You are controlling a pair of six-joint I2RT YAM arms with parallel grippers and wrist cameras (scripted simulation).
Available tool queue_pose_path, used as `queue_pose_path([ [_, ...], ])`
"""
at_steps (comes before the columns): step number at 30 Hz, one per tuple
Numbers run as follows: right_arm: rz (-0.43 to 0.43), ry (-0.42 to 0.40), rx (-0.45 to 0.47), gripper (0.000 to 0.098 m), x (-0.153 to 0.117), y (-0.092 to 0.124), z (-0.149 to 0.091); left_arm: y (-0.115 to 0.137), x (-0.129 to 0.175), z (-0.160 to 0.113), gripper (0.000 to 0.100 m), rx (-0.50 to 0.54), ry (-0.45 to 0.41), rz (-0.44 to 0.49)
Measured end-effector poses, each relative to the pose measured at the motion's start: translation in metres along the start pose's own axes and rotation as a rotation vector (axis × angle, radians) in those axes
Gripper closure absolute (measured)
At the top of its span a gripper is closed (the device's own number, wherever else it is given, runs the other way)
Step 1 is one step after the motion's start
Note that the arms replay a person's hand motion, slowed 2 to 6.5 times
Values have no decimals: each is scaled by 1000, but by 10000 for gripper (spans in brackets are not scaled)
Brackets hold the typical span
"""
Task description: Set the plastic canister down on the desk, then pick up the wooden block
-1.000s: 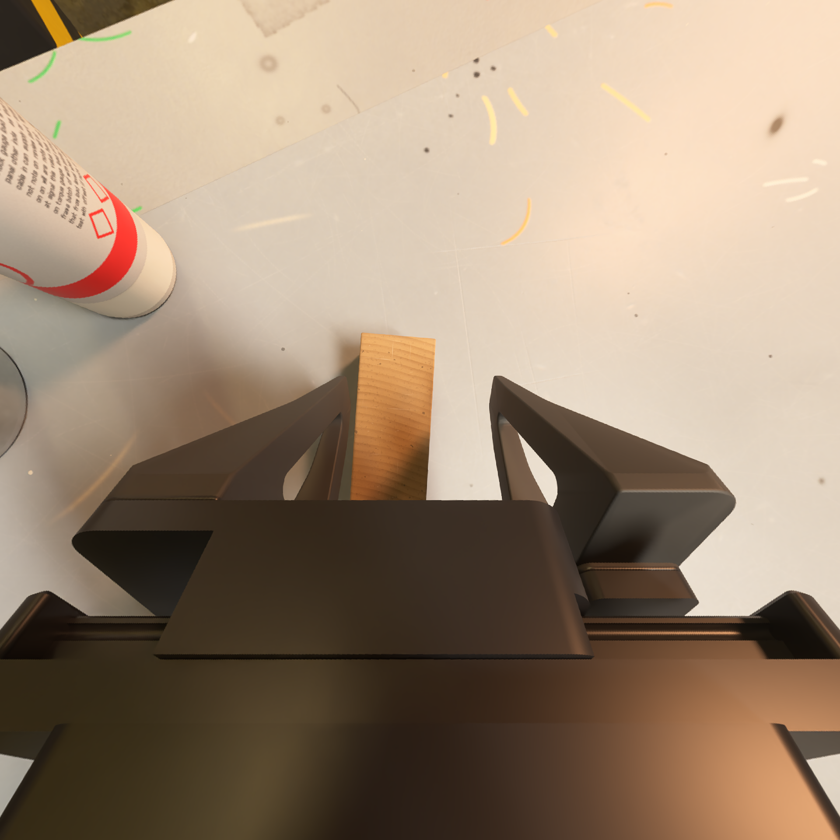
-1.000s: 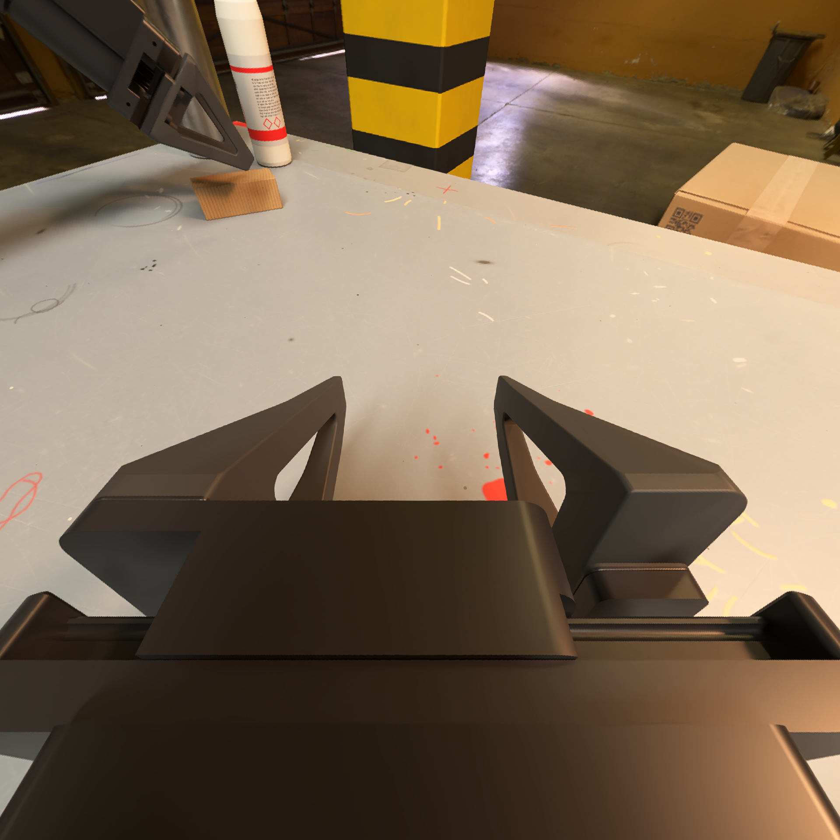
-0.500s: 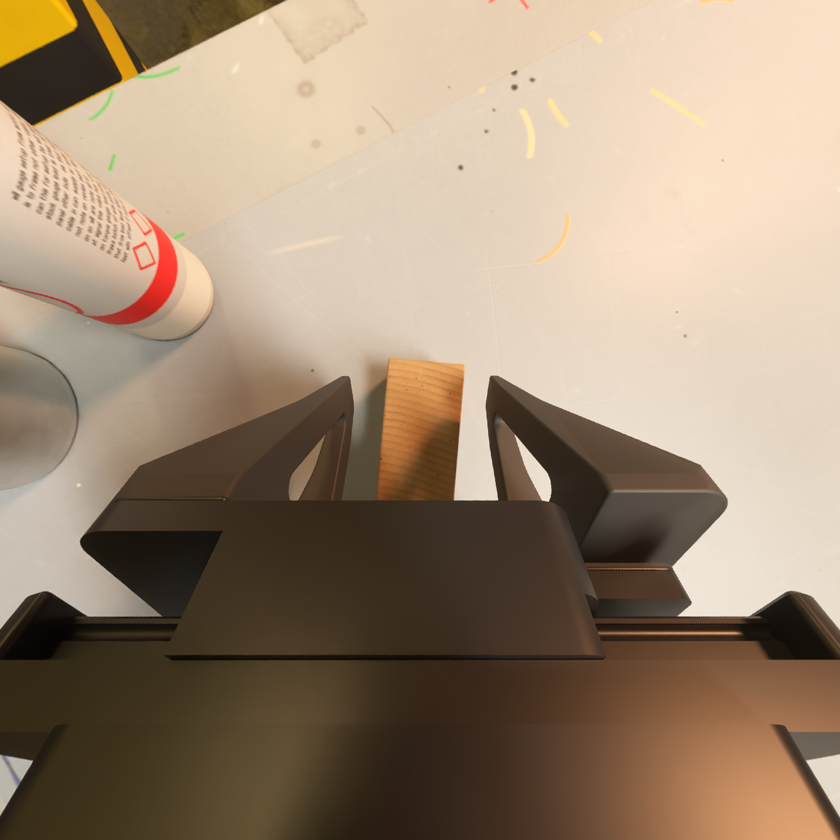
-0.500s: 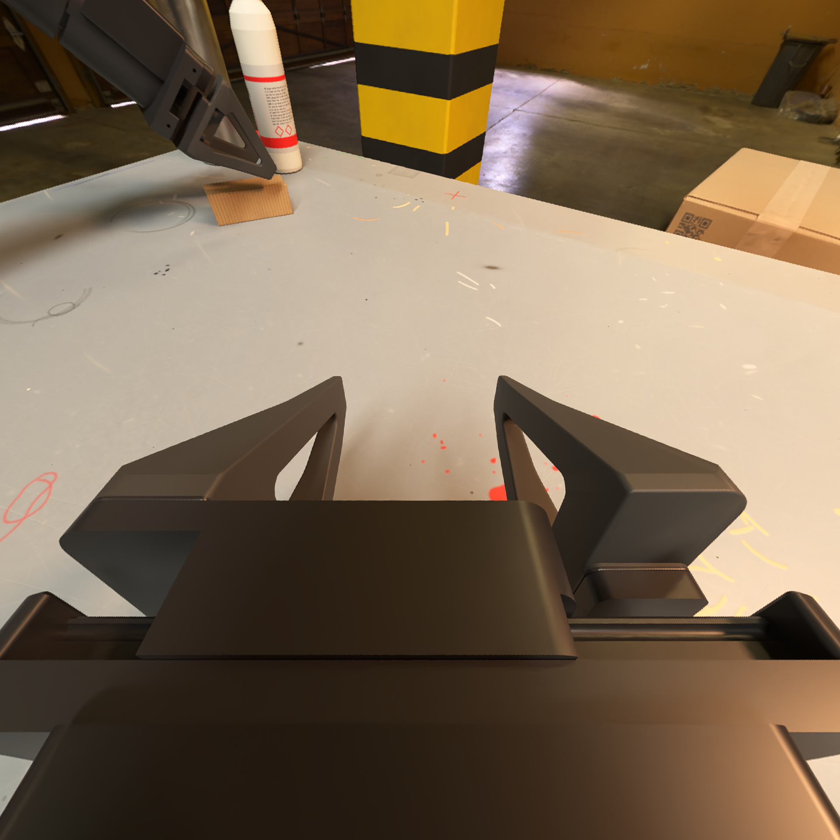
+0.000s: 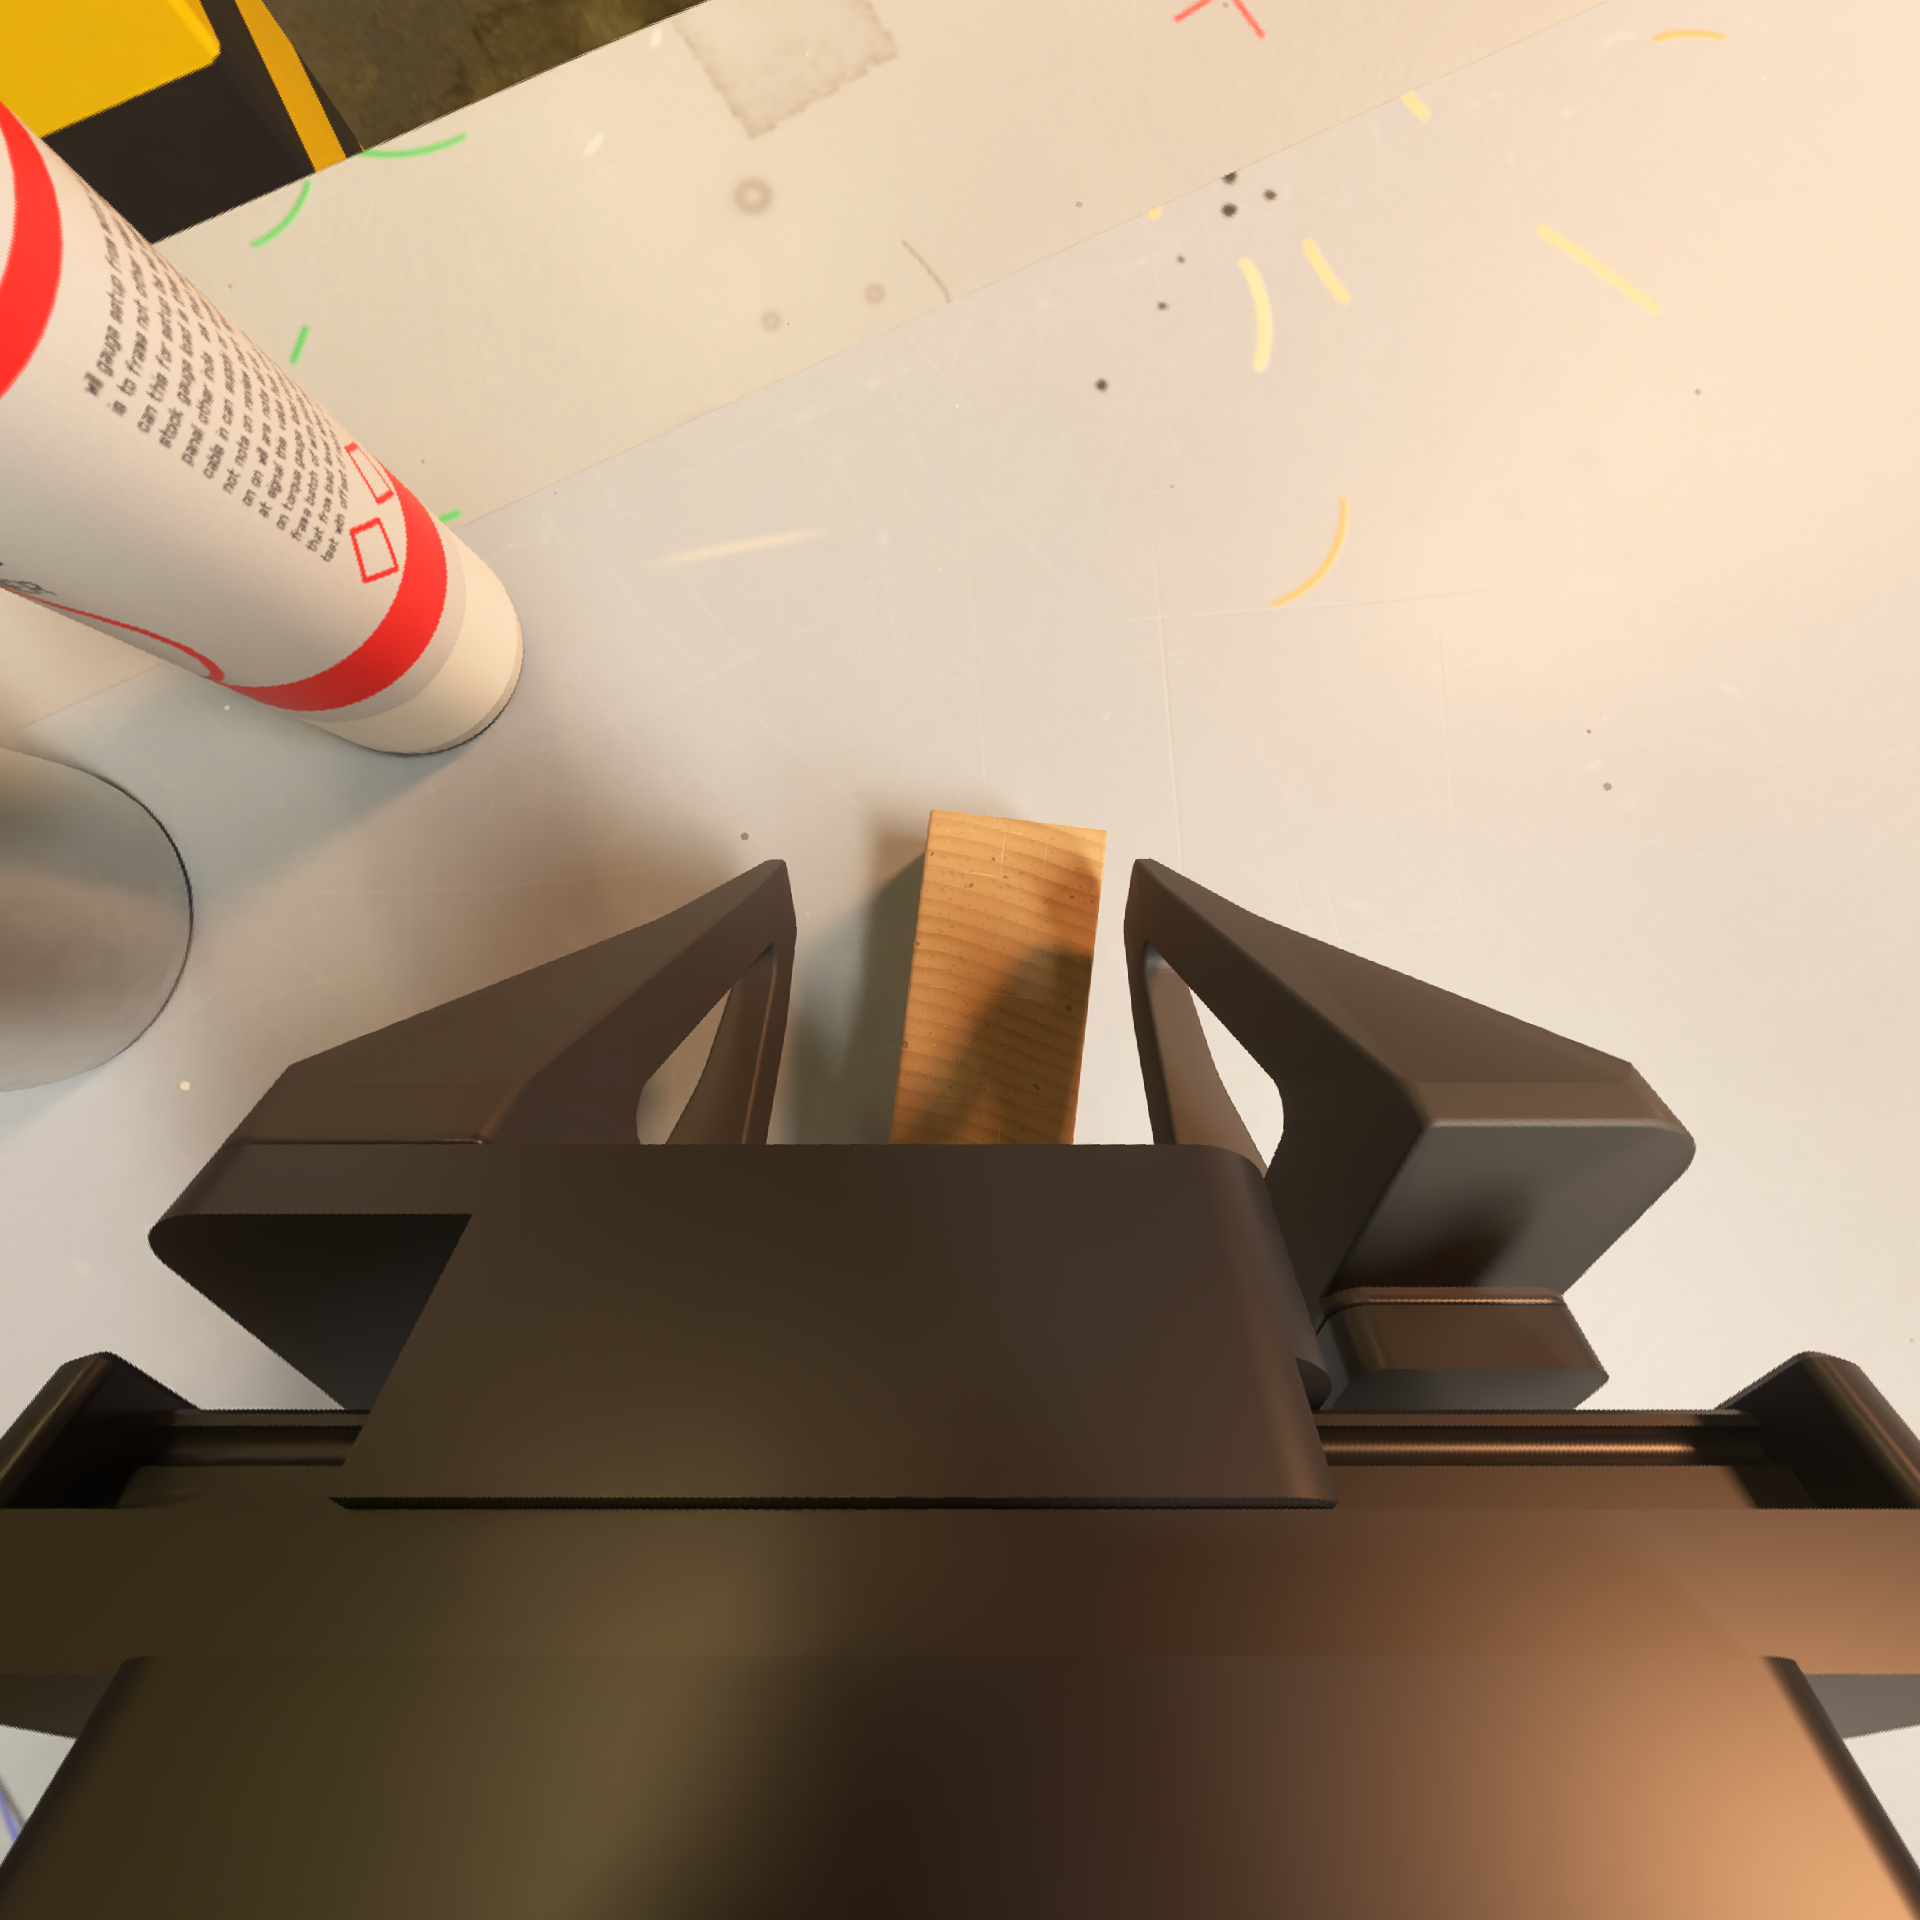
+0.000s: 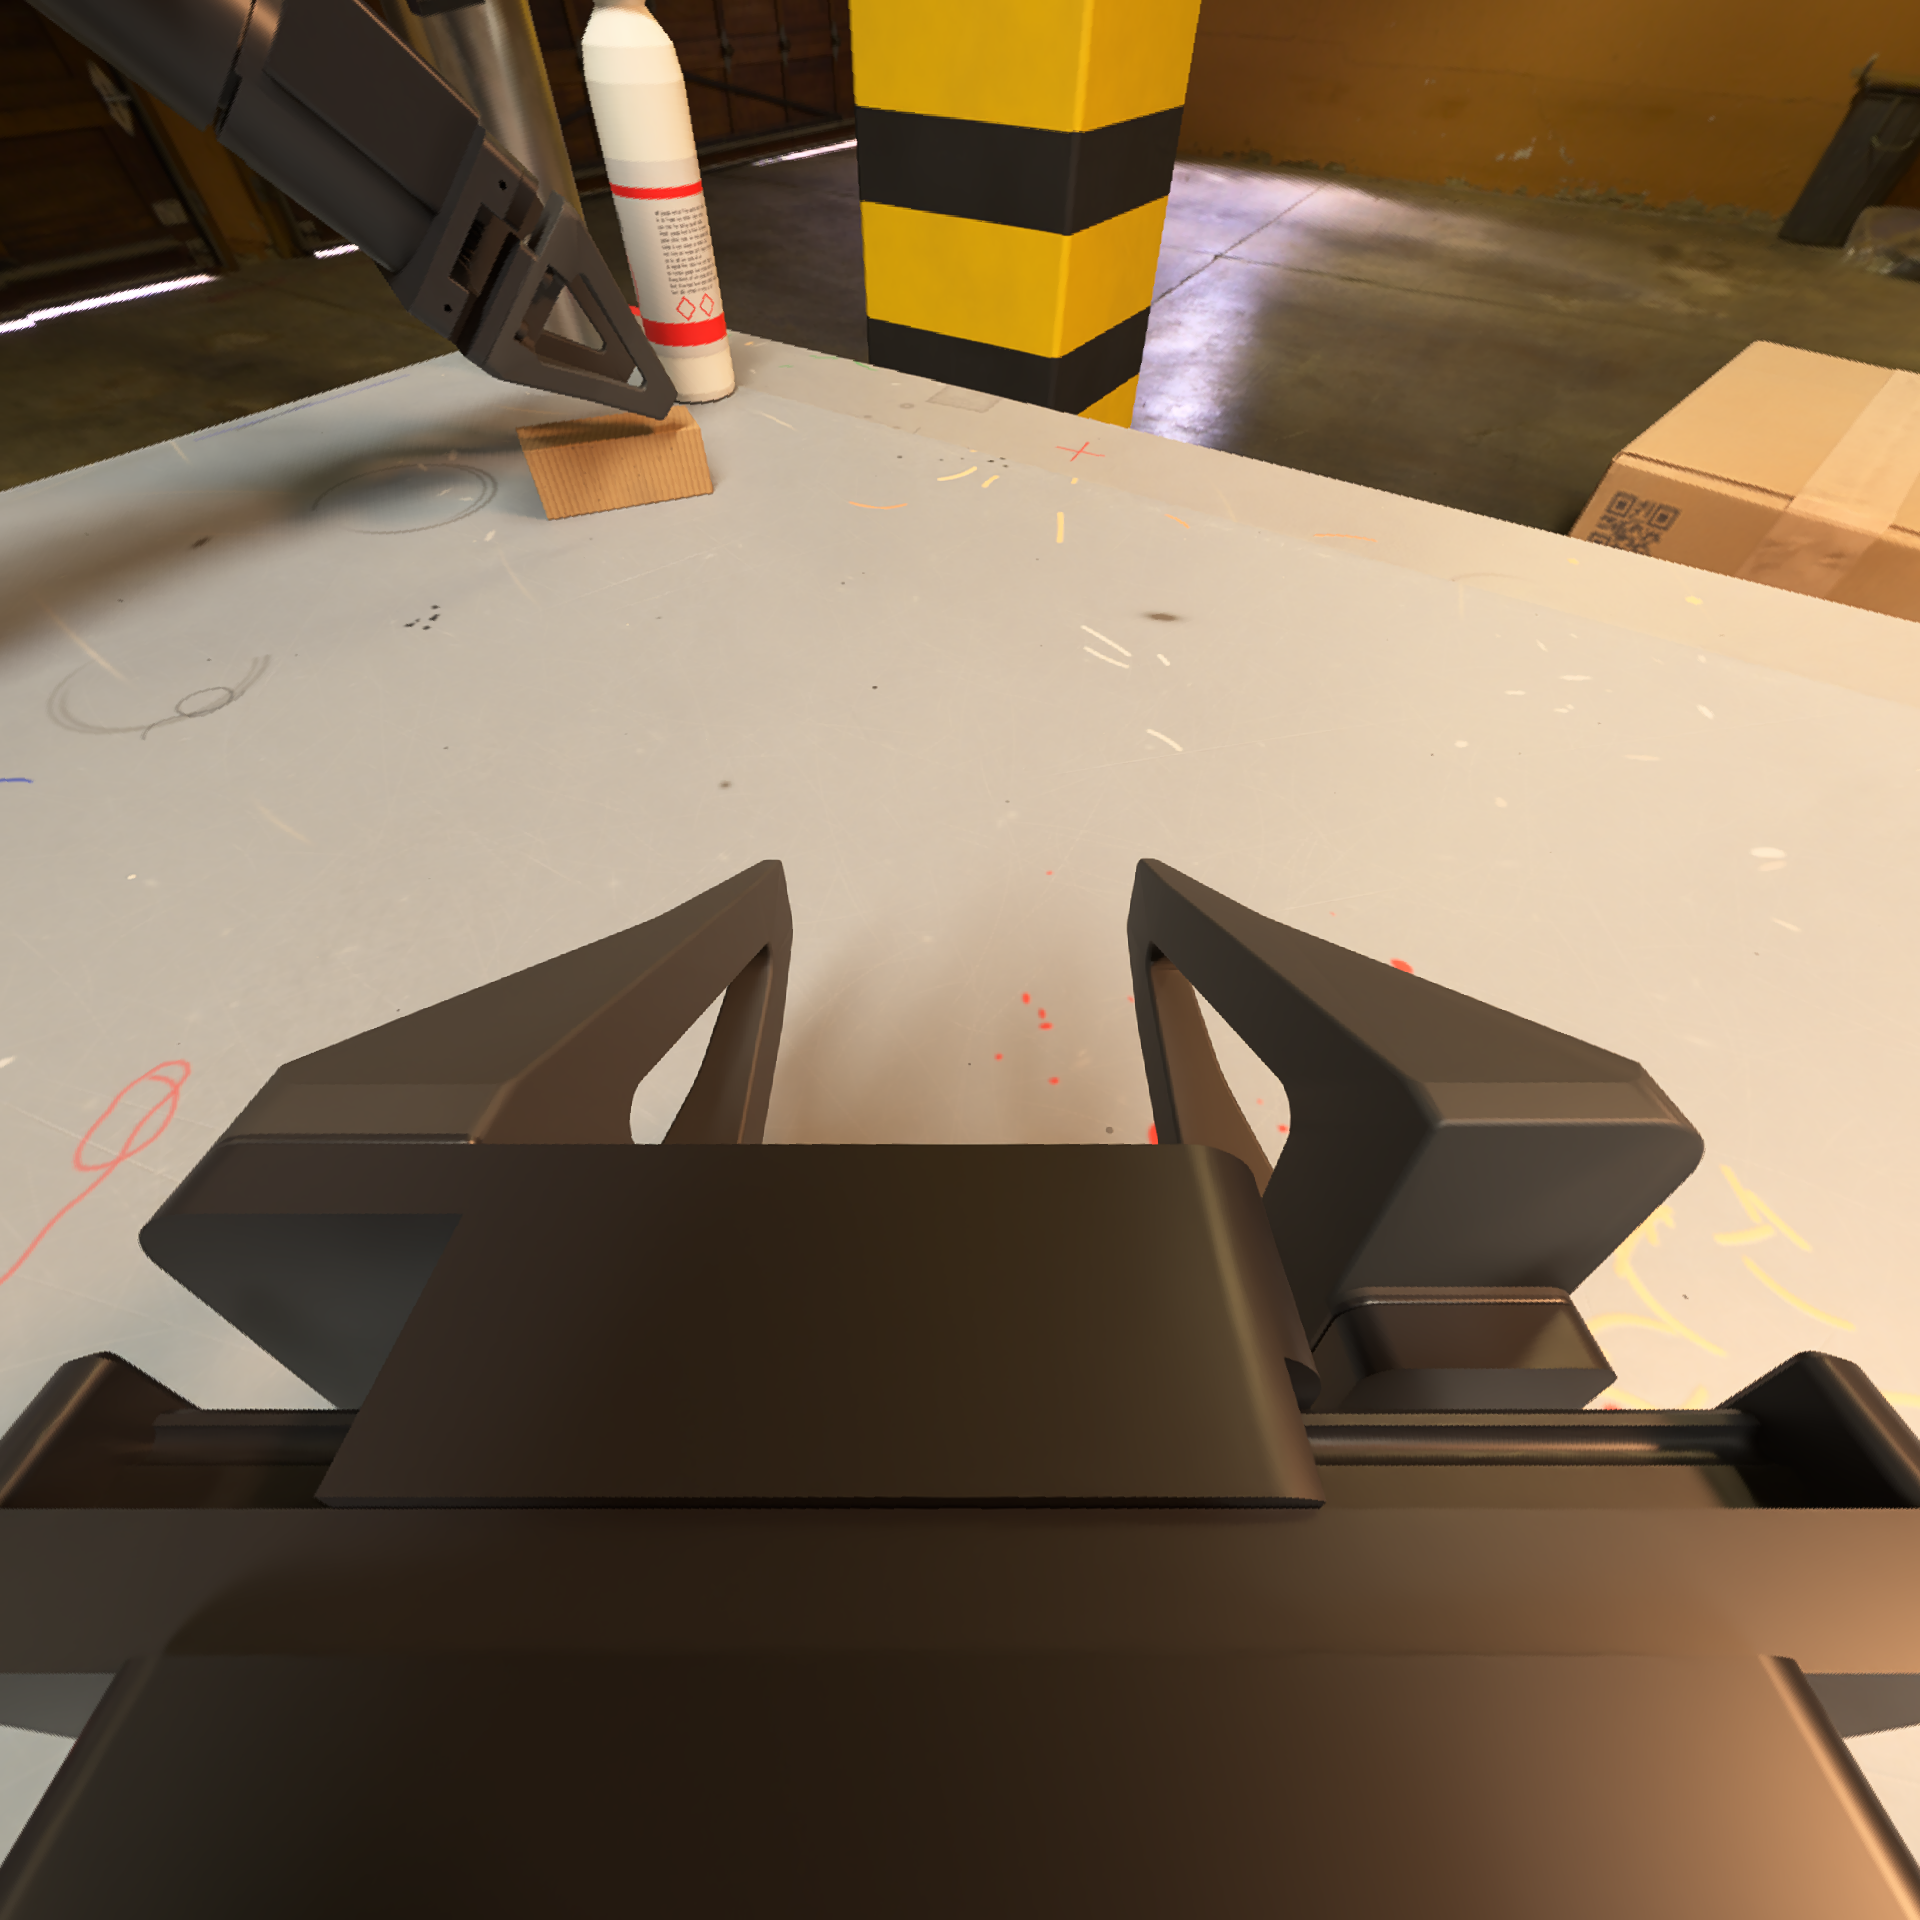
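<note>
Since the canister already stands on the desk, you are on the second step: the block pickup.

Canister (image 5: 260, 540): upright at upper left of the left wrist view, free of both grippers; in the right wrist view it shows at top, left of centre, just behind the block.

Block (image 5: 997, 987): lies on the desk (image 5: 1455, 727) at frame centre, between the left gripper's fingers, a little nearer the right-hand one in the picture. You see a gap on each side, so nothing touches it yet.

Left gripper (image 5: 961, 883): spread, straddling the block, tips low beside it; whether they reach the desk you cannot tell.

Right gripper (image 6: 961, 883): spread and empty, over bare desk in the lower half of its frame, well apart from the block.

Step in hand: you have the straddle set, but the squeeze is not yet made.

Next move: you probably need only to shut the fingers evenly on the block's long sides, then lift straight up.

Watch: the canister stands near; keep your lift clear of it.
</note>
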State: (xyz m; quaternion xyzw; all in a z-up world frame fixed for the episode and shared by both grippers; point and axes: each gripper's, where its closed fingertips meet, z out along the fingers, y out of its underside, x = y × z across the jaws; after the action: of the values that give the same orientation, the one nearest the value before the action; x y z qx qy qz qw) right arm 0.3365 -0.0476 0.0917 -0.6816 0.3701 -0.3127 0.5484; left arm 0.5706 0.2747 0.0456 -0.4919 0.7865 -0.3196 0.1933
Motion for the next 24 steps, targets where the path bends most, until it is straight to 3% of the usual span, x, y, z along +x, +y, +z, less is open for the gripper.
queue_pose_path([
  [9,6,-24,-2,429,-4,1,-1,5,-3,-5,483,-24,18,-20],
  [15,7,-31,-2,432,-5,1,-1,10,-1,-9,552,-56,47,-13],
  [24,8,-36,5,435,-7,-1,-2,17,-2,-16,539,-111,51,13],
])
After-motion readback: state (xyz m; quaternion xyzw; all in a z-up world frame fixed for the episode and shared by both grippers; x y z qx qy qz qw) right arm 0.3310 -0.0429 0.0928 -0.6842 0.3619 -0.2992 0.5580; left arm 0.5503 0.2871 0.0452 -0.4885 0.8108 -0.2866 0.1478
